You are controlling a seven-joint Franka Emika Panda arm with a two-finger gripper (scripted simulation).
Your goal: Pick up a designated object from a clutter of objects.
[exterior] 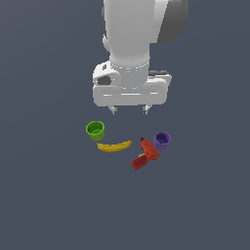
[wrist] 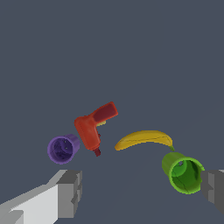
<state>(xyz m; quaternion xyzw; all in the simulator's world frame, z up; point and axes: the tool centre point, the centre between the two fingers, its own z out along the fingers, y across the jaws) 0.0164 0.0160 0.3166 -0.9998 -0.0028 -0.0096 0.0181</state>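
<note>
1. The banana (exterior: 114, 146) lies flat on the grey floor (exterior: 44, 195), its long axis running across the exterior view, ends curving upward.
2. One tip sits just beside the green cup (exterior: 95, 130) on the exterior view's left; the other points toward the red drill toy (exterior: 145, 155), with the purple cup (exterior: 162, 140) beyond it.
3. No writing or labels are readable on any item.
4. The gripper (exterior: 130, 110) hangs above the clutter, fingers spread apart, holding nothing.
</note>
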